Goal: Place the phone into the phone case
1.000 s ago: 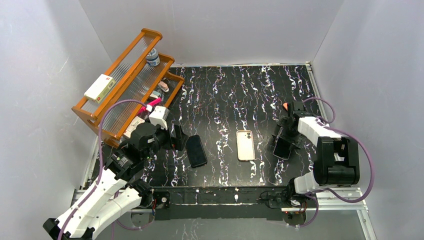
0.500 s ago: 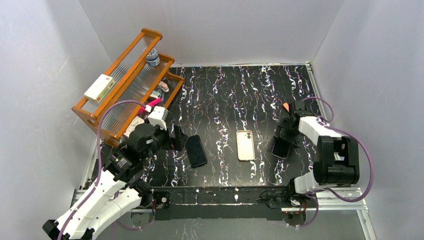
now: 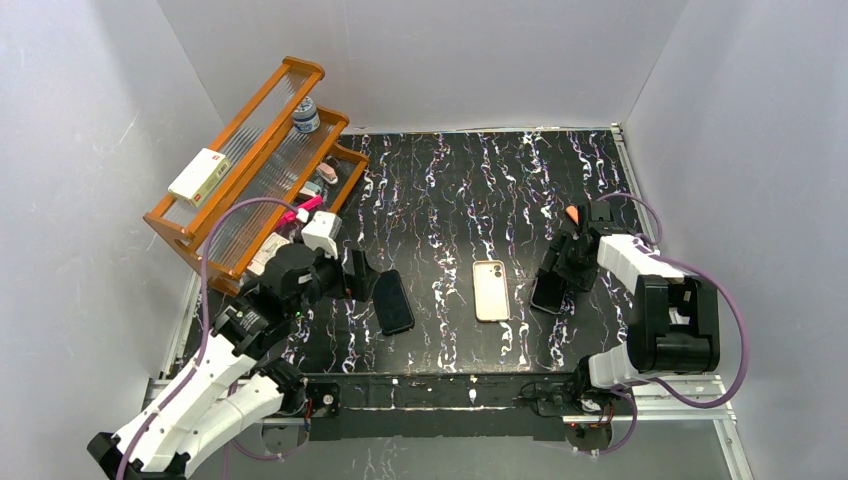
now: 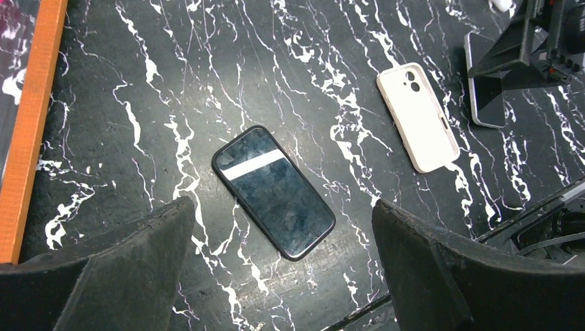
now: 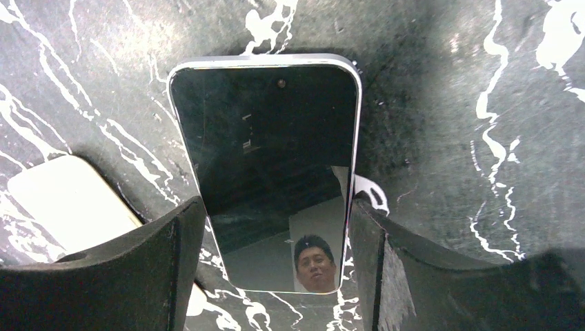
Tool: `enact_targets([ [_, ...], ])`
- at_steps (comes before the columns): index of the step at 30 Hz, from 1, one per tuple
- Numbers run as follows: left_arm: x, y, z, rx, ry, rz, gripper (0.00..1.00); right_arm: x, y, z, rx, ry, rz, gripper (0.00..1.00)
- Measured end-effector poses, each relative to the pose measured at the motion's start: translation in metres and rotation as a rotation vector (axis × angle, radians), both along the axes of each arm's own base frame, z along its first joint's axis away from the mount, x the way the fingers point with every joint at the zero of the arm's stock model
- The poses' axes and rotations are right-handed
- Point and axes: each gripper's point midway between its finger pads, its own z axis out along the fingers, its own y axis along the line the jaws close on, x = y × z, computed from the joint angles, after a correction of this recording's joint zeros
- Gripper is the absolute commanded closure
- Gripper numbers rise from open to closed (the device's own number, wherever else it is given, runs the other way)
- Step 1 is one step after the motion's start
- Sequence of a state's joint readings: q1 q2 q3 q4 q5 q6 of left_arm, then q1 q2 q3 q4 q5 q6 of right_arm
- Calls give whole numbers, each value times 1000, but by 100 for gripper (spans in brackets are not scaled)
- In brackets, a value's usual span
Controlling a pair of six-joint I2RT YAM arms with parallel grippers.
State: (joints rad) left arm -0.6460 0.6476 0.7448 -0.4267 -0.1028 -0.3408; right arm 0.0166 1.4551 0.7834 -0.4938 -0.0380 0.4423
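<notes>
My right gripper (image 5: 276,214) straddles the phone (image 5: 265,158), fingers against both long edges, clamped on it as far as I can judge. The phone case (image 3: 490,290) lies flat just to its left, long axis running away from me, nearly parallel to the phone. Right arm is nearer. Left gripper (image 4: 283,214) hangs wide apart over a second dark phone (image 4: 274,191).

I see a black, white-veined table (image 3: 450,180) across mid-frame. At upper left stands an orange rack (image 3: 250,130), with a pale box (image 3: 199,176) on its top tier and a small bottle (image 3: 306,115) above right of it. Lower down are pink bits (image 3: 310,205), perhaps pens. A black slab (image 3: 393,302) lies left of centre.
</notes>
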Motion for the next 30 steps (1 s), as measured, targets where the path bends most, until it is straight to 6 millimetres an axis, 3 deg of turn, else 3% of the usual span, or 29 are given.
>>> enact_targets([
  [12, 6, -16, -26, 5, 125, -6, 2, -18, 38, 6, 62, 22, 95, 54],
  [30, 5, -44, -46, -60, 262, -53, 2, -22, 144, 42, 144, -126, 361, 55],
])
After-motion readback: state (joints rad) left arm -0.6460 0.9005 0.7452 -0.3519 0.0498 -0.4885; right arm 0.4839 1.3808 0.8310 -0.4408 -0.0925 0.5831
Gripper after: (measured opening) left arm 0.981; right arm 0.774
